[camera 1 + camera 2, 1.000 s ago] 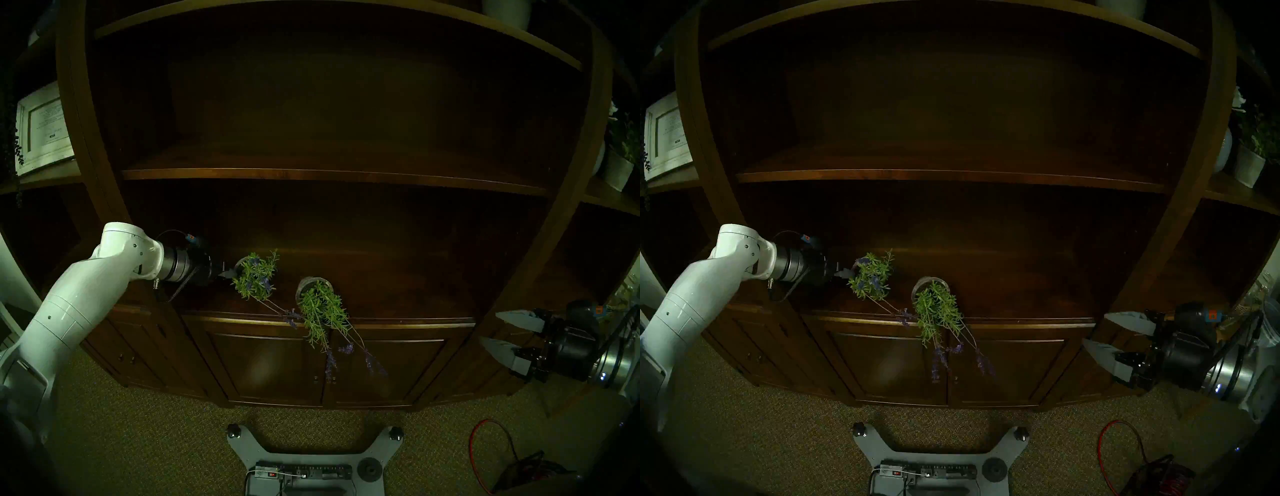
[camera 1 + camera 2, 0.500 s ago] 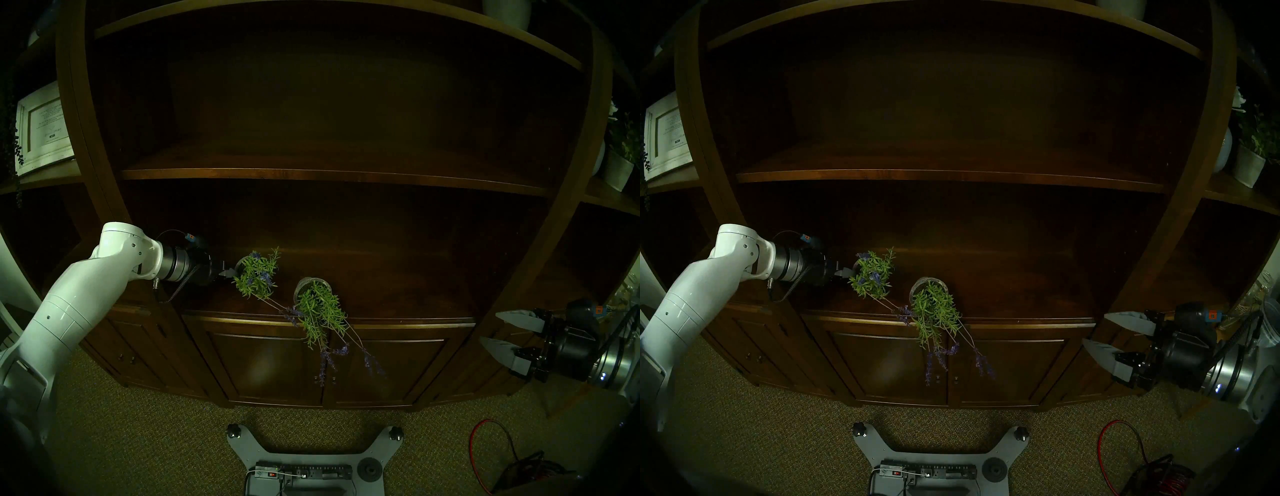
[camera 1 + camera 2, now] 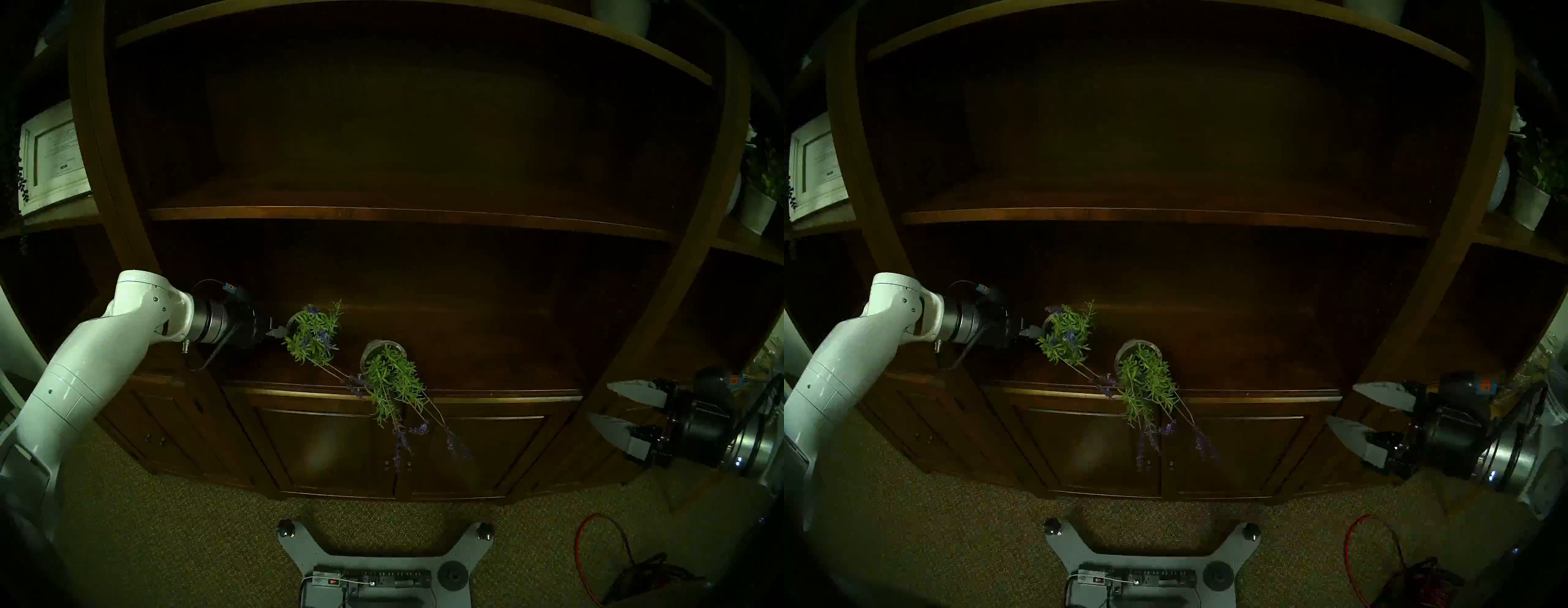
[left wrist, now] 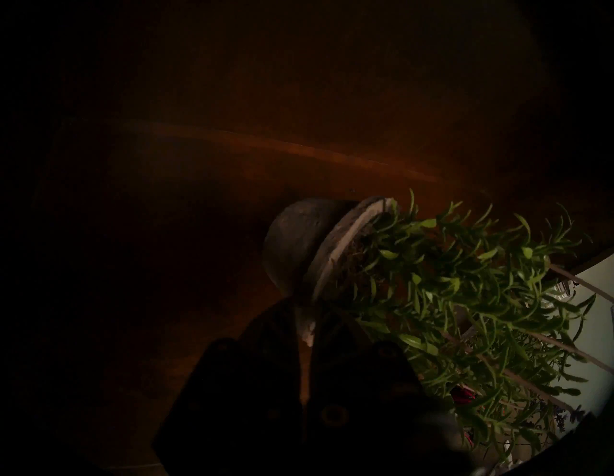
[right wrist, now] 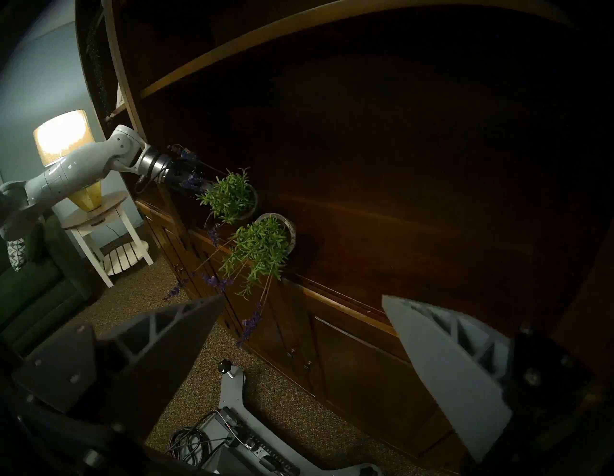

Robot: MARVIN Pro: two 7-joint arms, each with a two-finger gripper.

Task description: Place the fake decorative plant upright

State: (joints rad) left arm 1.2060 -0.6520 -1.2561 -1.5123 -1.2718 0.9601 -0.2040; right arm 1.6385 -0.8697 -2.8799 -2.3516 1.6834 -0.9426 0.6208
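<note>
Left gripper [image 3: 278, 332], clenched on the rim of the tilted potted plant [image 3: 314, 335] above the cabinet ledge [image 3: 488, 399]; second plant [image 3: 392, 378] lies toppled at the ledge's front edge.

The counter [image 3: 488, 365] lies bare across the right half of the frame, open under the shelf [image 3: 403, 214] above. At centre, a tipped potted plant [image 3: 392, 373] blocks the front edge, its stems hanging over the cabinet doors [image 3: 339, 450]. Just left, a second tilted plant [image 3: 316, 337] fills the gap; their stems cross, closing the way between them.
</note>
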